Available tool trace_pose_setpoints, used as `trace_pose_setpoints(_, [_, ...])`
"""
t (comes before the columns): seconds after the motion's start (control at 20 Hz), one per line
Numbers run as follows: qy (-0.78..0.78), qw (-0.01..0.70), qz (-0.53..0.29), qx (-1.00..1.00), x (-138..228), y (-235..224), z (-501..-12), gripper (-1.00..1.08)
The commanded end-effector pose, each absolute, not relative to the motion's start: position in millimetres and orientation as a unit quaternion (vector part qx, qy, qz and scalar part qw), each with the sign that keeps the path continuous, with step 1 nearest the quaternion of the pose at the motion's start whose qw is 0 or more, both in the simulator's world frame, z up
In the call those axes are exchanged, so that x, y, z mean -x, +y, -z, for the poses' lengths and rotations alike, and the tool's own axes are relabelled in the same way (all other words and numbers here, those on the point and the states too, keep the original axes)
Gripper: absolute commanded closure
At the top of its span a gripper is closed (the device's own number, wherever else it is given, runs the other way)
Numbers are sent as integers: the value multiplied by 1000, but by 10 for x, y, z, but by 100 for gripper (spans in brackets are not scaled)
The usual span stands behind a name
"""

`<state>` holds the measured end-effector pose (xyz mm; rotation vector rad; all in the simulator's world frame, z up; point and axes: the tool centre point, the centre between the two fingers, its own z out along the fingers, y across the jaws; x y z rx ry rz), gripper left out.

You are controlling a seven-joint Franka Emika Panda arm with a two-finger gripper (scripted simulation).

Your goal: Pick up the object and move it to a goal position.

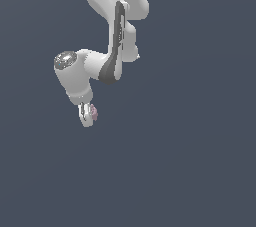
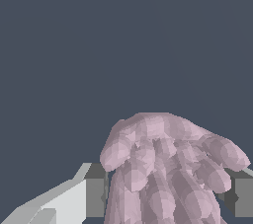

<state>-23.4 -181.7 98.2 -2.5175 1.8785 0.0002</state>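
The object (image 2: 163,168) is a dusty-pink knobbly lump that fills the space between my two finger pads (image 2: 95,196) in the wrist view. In the exterior view it shows as a small pink speck, the object (image 1: 93,113), at the tip of the white arm, left of centre. My gripper (image 1: 88,115) is shut on it, one grey pad pressing each side. The lump's lower part runs off the edge of the wrist picture.
The white arm (image 1: 117,26) reaches down from the top of the exterior view, with its wrist bent toward that view's left. A plain dark blue-grey ground (image 1: 190,161) lies all around. No goal marker shows.
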Motion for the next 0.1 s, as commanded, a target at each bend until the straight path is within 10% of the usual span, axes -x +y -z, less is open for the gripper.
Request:
trace_pose_setpoints(0.0, [598,0,0,802,227,-1812,-981,108])
trace_pose_setpoints(0.05, [598,0,0,802,225,-1810,-981,108])
